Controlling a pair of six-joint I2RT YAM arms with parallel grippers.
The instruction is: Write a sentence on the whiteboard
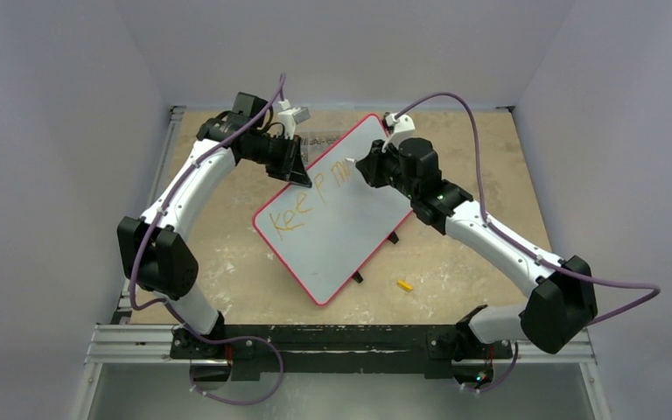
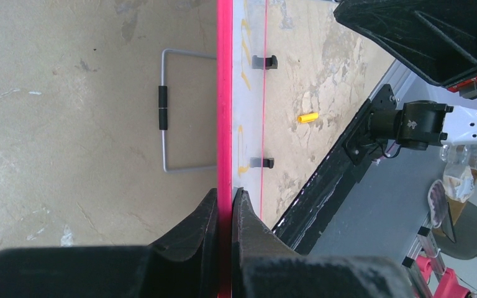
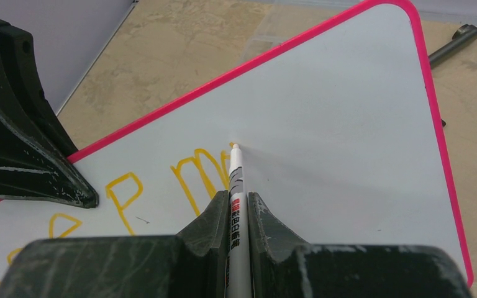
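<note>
The whiteboard (image 1: 341, 219) with its red frame lies tilted across the table, propped up at its far-left edge. My left gripper (image 2: 224, 202) is shut on that red frame (image 2: 225, 93), seen edge-on in the left wrist view. The sentence (image 1: 302, 203) is orange lettering, showing "Keep m" (image 3: 161, 186). My right gripper (image 3: 237, 202) is shut on a slim white marker pen (image 3: 234, 171). The pen's tip (image 3: 233, 146) touches the board just right of the "m". In the top view the right gripper (image 1: 369, 166) sits over the board's upper middle.
A small yellow cap (image 1: 404, 284) lies on the table near the board's lower right corner, also seen as the yellow cap (image 2: 308, 117). A wire stand (image 2: 164, 112) rests under the board. Black feet (image 2: 264, 61) stick out of the board's edge. A dark rod (image 3: 453, 43) lies beyond the far corner.
</note>
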